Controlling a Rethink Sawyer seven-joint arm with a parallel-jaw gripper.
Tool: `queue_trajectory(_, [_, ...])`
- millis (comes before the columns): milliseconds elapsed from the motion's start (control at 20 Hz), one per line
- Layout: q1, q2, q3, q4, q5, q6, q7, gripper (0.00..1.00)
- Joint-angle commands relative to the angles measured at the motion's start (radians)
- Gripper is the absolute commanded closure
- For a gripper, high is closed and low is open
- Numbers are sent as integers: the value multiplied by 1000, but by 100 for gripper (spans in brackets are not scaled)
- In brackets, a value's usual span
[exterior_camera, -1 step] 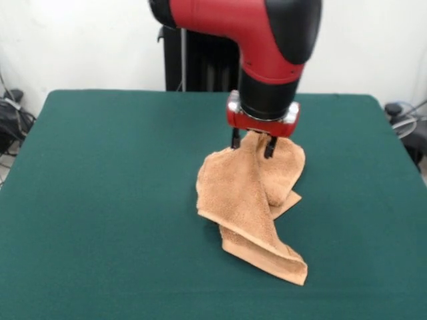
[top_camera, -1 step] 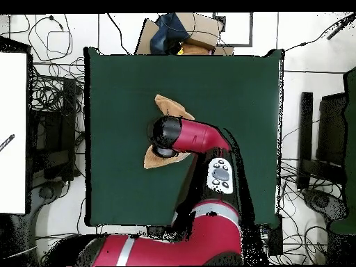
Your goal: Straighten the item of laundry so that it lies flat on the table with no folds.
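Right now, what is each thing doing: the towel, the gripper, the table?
Towel: crumpled and folded over itself, top part pinched up, the rest lying on the table.
Gripper: pointing down, shut on the towel's top edge.
Table: green cloth flat, towel near its middle.

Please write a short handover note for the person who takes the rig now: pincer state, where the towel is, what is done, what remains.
Pincer: shut on the towel, gripping its top fold from above, near the table's middle.
Towel: light orange-brown, bunched and folded over itself; the upper part is lifted by the pincer, and the lower part trails on the green table toward the front camera.
Done: the towel is grasped.
Left: spread it out so that it lies flat with no folds, then release.
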Motion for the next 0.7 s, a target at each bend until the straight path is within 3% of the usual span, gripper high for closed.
queue_trajectory(50, [28, -2, 89, 108, -17, -110, 118, 0])
queue_trajectory(700, [-24, 0, 112, 130, -42, -131, 34, 0])
